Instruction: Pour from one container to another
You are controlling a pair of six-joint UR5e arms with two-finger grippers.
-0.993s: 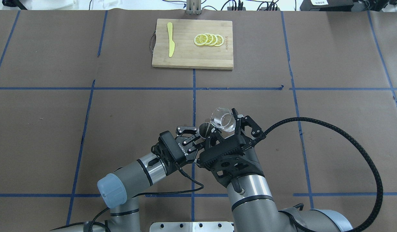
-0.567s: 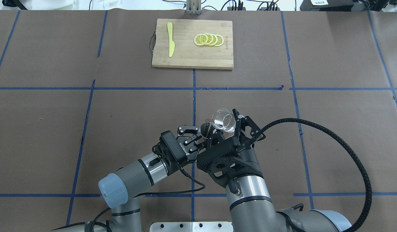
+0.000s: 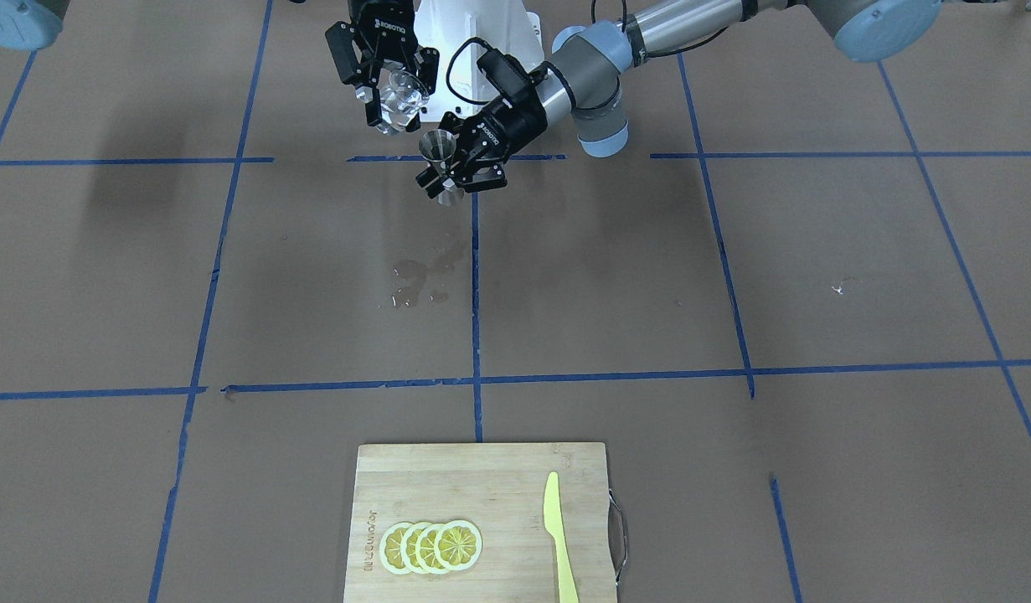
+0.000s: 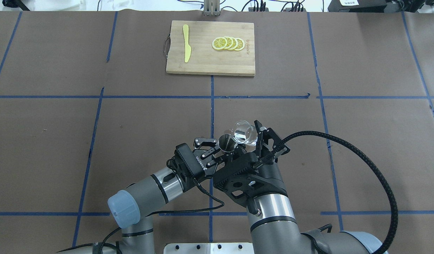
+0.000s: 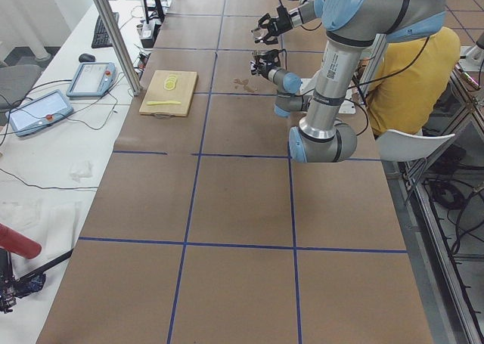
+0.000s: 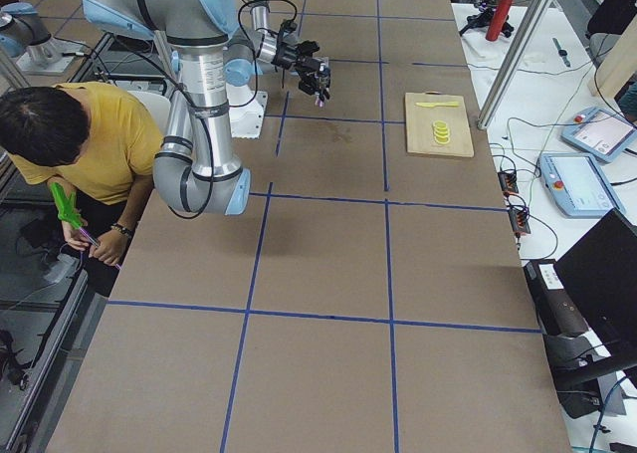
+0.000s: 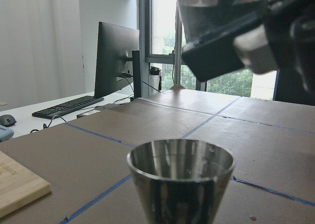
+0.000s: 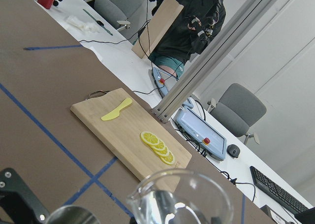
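Glass measuring cup (image 3: 398, 102): grasped by right claw (image 3: 391, 84), raised, tilted, spout near the jigger's rim.
Jigger (image 3: 437, 148): upright, clenched at its waist by left claw (image 3: 450, 174), above the surface (image 3: 565, 276).

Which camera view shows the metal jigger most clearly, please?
The left wrist view: the jigger fills the foreground, rim and bowl sharp. Front and overhead views show it small; right wrist, only its rim; side views, barely.

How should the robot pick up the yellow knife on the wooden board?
Probably from straight above, fingers pinching across the slim handle end: the yellow knife lies flat on the cutting board, so only its thin side edges offer a hold.
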